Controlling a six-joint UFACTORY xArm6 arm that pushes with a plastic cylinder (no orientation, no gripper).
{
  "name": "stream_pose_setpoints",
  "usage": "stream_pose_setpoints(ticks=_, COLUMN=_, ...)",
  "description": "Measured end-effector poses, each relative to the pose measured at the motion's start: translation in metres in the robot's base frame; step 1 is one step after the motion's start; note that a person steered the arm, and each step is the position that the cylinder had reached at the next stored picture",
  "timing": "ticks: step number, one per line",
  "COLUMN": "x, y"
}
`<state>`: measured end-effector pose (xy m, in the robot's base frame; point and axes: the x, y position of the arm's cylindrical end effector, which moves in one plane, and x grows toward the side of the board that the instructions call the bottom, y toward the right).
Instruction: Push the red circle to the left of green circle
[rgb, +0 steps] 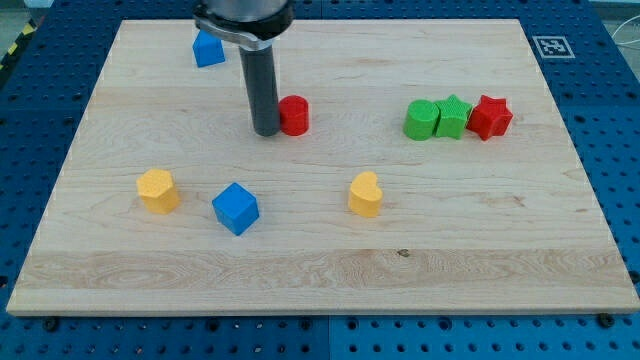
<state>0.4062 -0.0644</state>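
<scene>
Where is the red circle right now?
The red circle sits in the view's upper middle, touching the right side of my tip. The green circle lies well off to its right, with open board between them.

Lighting is bright, even and diffuse, with short soft shadows beneath the blocks on the wooden board (320, 270), no glare, sharp focus overall, and no visible distortion at the edges.

My tip (266, 132) touches the red circle (295, 115) on the view's left, green circle (421, 119) well right.
</scene>
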Motion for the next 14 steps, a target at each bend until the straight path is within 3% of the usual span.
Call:
stream_pose_setpoints(ticks=4, x=-0.018, y=0.007)
stream_pose_setpoints(ticks=8, x=-0.035, y=0.051)
stream_pose_setpoints(ticks=10, x=-0.036, y=0.100)
stream_pose_setpoints(ticks=12, x=-0.070, y=0.106)
stream_pose_setpoints(ticks=14, x=-0.063, y=0.124)
